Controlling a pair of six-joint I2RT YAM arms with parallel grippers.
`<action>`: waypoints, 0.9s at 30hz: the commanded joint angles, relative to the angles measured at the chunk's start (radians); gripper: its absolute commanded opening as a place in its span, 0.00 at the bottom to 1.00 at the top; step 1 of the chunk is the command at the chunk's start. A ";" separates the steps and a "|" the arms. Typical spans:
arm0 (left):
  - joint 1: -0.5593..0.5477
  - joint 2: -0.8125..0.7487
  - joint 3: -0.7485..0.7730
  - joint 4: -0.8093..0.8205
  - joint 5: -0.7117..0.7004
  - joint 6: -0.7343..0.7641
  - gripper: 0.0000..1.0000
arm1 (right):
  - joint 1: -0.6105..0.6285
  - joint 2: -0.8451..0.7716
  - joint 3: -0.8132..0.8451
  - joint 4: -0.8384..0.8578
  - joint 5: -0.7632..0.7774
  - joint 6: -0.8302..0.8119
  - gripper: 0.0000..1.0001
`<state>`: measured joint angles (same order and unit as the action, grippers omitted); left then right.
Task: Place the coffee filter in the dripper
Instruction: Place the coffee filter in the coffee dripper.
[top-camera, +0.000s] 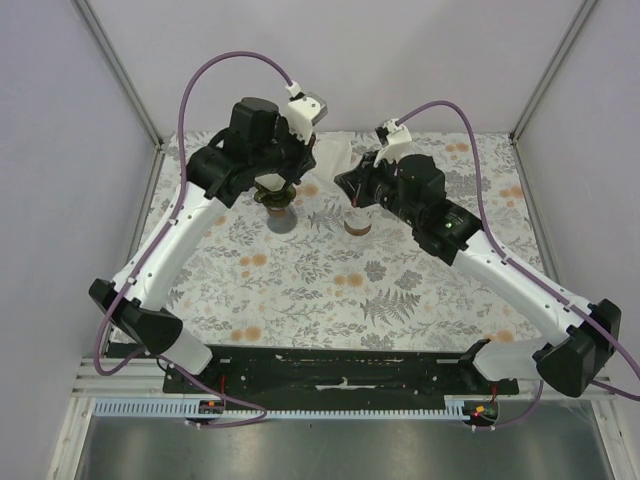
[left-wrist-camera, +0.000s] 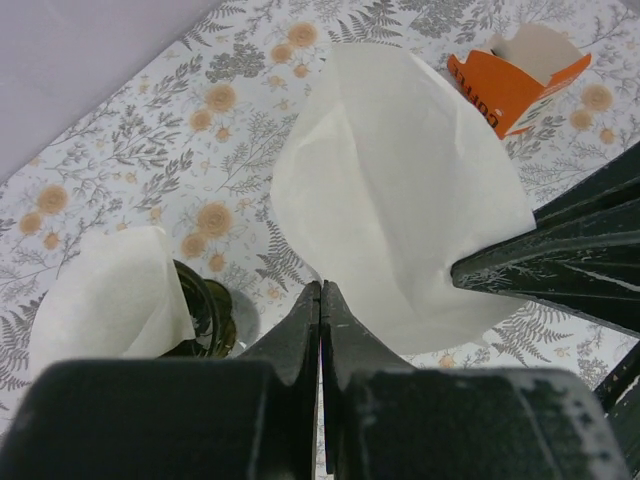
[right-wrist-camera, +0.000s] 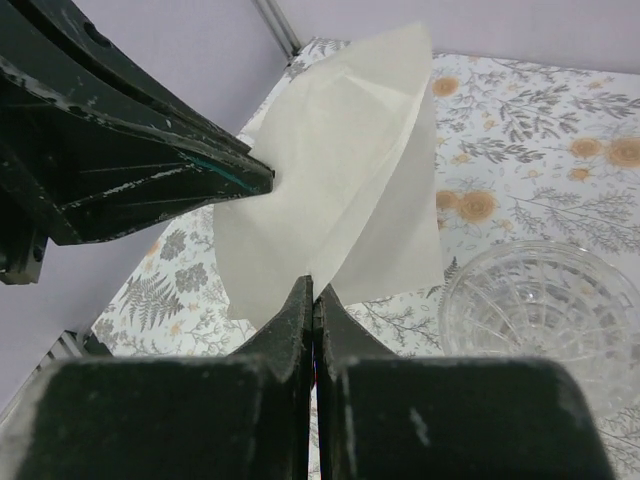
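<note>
Basically halfway: pinching coffee filter (left-wrist-camera: 400, 200) with left gripper (left-wrist-camera: 320, 290) and right gripper (right-wrist-camera: 312, 290), yet to lower into glass dripper (right-wrist-camera: 545, 310).

Filter (left-wrist-camera: 400, 190): thin white paper, matt, creased
Table cover (left-wrist-camera: 150, 150): matt, flower-printed
Bowl (right-wrist-camera: 545, 310): clear ribbed glass, glossy
Box (left-wrist-camera: 500, 90): orange card

High camera looks down over the whole table (top-camera: 330, 300) from its near edge; both wrist cameras face one coffee filter (left-wrist-camera: 400, 190) close up.
</note>
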<state>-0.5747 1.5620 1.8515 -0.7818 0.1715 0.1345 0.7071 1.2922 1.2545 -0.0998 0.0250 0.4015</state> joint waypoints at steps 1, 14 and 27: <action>0.003 -0.057 -0.011 0.050 -0.049 0.046 0.02 | 0.000 0.038 0.049 0.074 -0.051 0.026 0.00; -0.091 -0.063 -0.028 0.032 -0.110 0.151 0.02 | -0.046 0.119 0.111 0.092 -0.020 0.088 0.46; -0.114 -0.069 0.005 0.044 -0.294 0.146 0.02 | -0.106 0.141 0.079 0.087 -0.034 0.158 0.00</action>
<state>-0.6853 1.5230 1.8259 -0.7750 -0.0017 0.2516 0.6266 1.4525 1.3258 -0.0429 -0.0196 0.5396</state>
